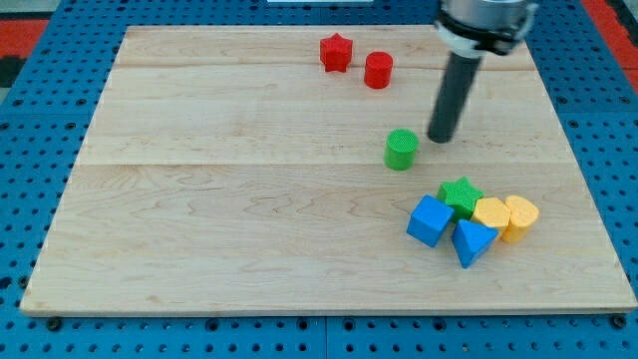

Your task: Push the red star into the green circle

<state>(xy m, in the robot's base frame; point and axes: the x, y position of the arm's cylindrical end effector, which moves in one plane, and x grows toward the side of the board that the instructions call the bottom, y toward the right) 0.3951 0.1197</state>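
Red star [336, 52]: far side of board, just left of red cylinder [378, 70]; likely light, rigid, free-sliding. Push its far-left face toward green circle [401, 149]. The tip [440, 138], holding nothing, stands just right of the circle.

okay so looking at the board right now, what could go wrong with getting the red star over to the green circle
1. My tip sits just to the view's right of the green circle, far from the red star; moving off carelessly could nudge the circle away.
2. The red cylinder lies close beside the star, toward the circle, so a straight push could drag it along or deflect the star.
3. The star sits near the board's top edge, leaving little room behind it.
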